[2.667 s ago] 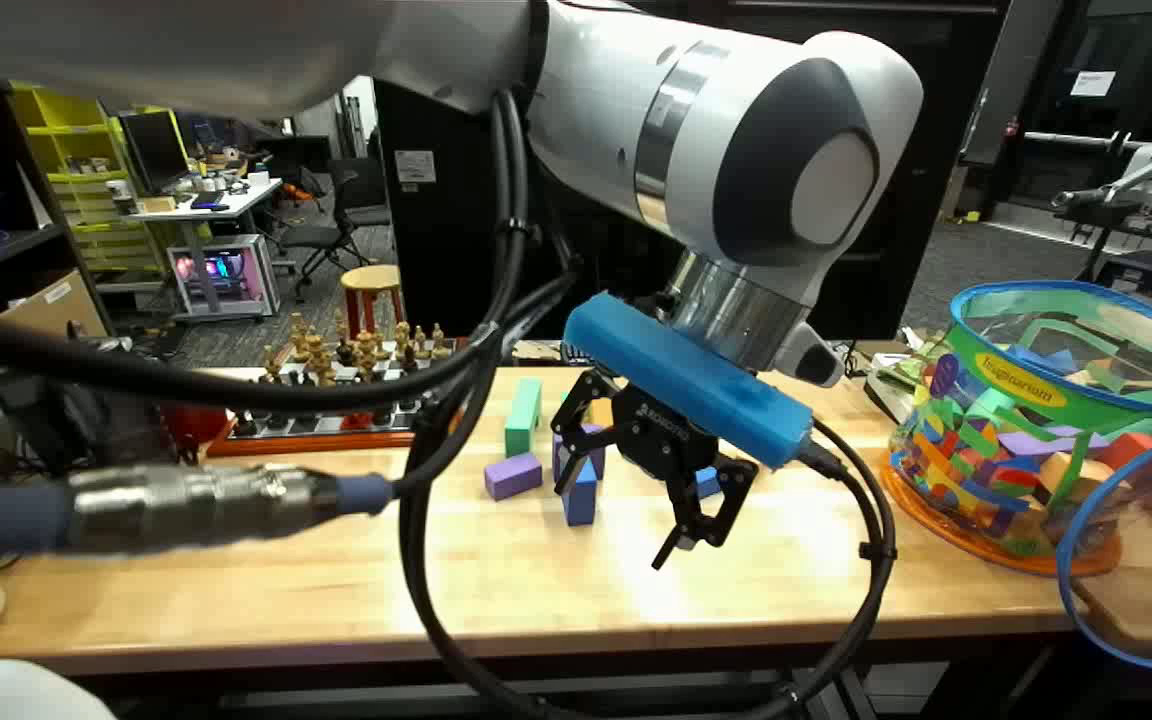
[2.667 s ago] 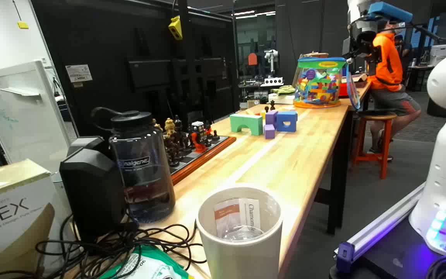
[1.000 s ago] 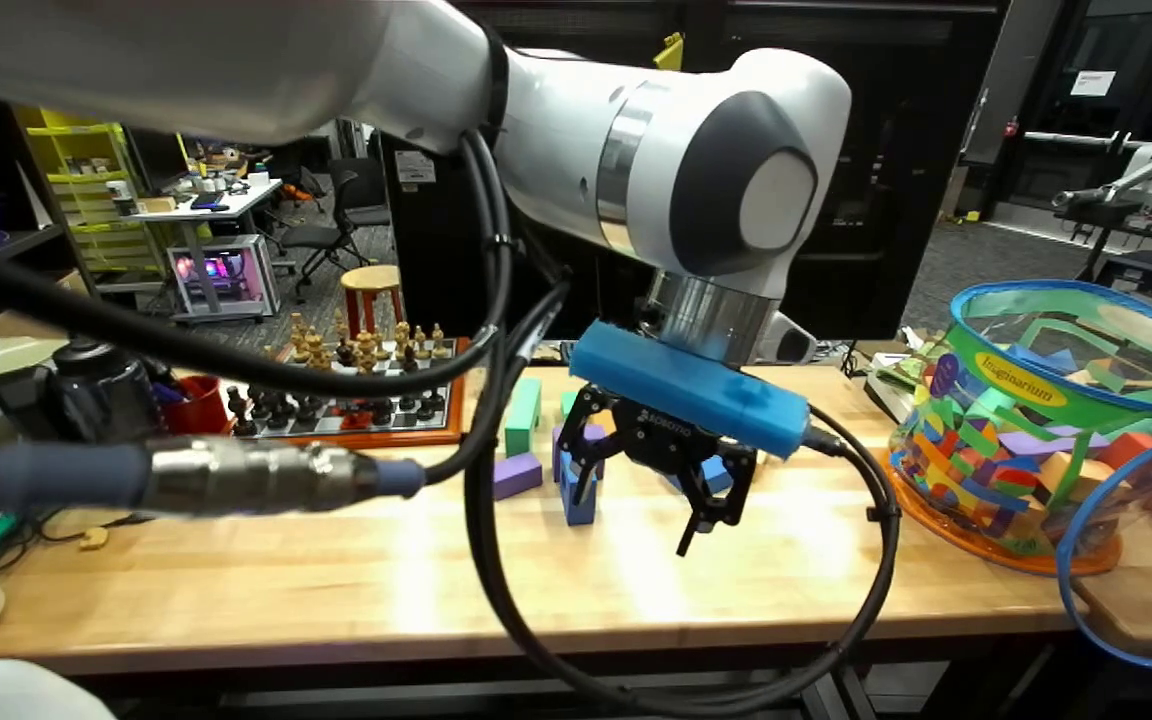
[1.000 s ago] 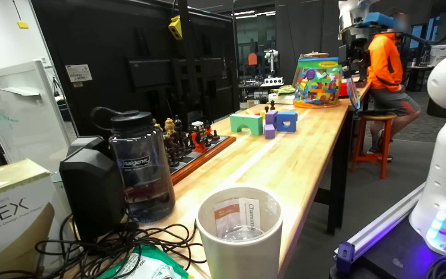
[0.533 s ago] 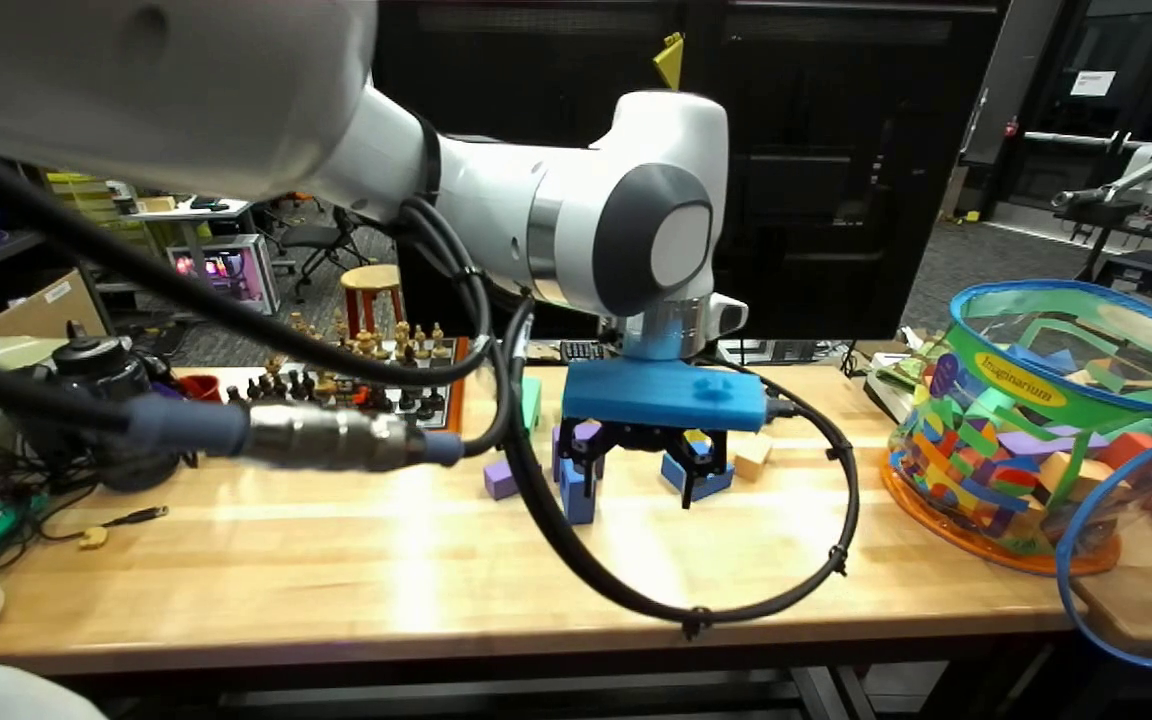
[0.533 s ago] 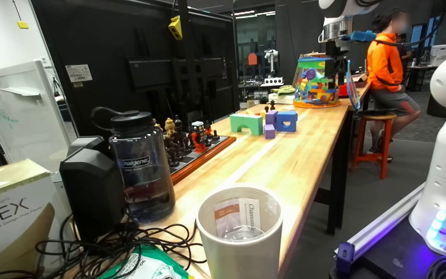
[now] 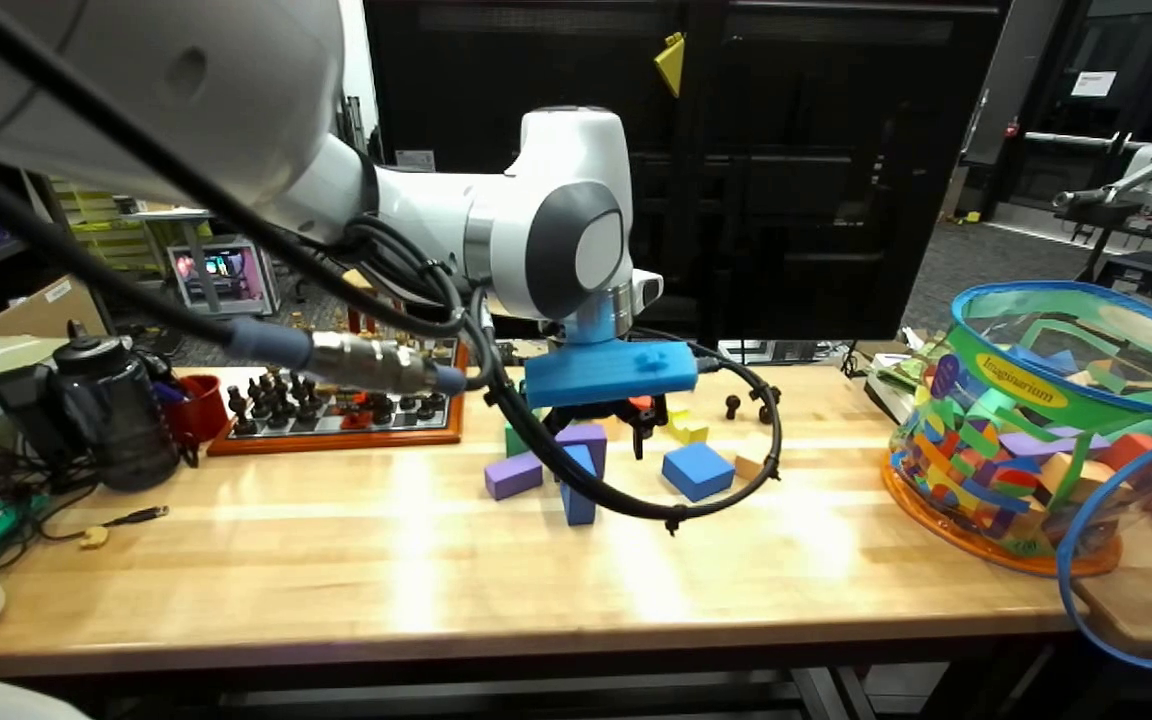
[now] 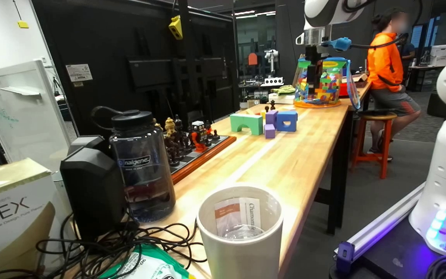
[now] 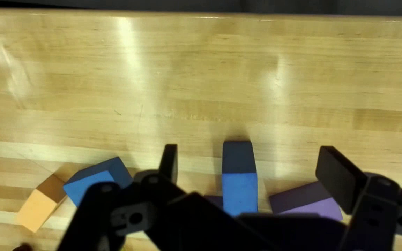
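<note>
The wooden table (image 7: 286, 570) does the supporting here, because I have the gripper (image 9: 248, 157) hanging above it, its fingers spread and pinching nothing. In my wrist view the blue block (image 9: 239, 188) sits below that gap, seemingly steady on its own base, with the smaller purple block (image 9: 307, 201) near its side.

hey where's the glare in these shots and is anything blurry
In an exterior view, white glare on the tabletop; in an exterior view, a person's face blurred; in the wrist view, pale glare streaks on the tabletop, and the gripper slightly out of focus.
</note>
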`<state>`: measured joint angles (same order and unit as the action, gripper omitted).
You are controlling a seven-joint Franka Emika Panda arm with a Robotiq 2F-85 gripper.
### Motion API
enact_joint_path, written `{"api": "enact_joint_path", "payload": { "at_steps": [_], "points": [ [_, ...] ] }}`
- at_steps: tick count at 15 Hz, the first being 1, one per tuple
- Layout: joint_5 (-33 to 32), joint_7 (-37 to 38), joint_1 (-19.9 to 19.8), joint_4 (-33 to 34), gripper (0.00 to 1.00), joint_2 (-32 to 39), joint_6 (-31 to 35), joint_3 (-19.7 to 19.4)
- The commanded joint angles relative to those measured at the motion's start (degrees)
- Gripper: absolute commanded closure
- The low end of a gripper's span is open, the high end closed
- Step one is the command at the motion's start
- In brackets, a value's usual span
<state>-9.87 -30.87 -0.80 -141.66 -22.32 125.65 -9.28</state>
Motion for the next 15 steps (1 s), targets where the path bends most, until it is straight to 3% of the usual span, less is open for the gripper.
{"api": "enact_joint_path", "payload": {
  "at_steps": [1,15],
  "points": [
    [0.04,0.00,-0.04,0.10,0.00,0.15,-0.12,0.30],
    [2.15,1.27,0.55,0.07,0.00,0.37,-1.59,0.58]
  ]
}}
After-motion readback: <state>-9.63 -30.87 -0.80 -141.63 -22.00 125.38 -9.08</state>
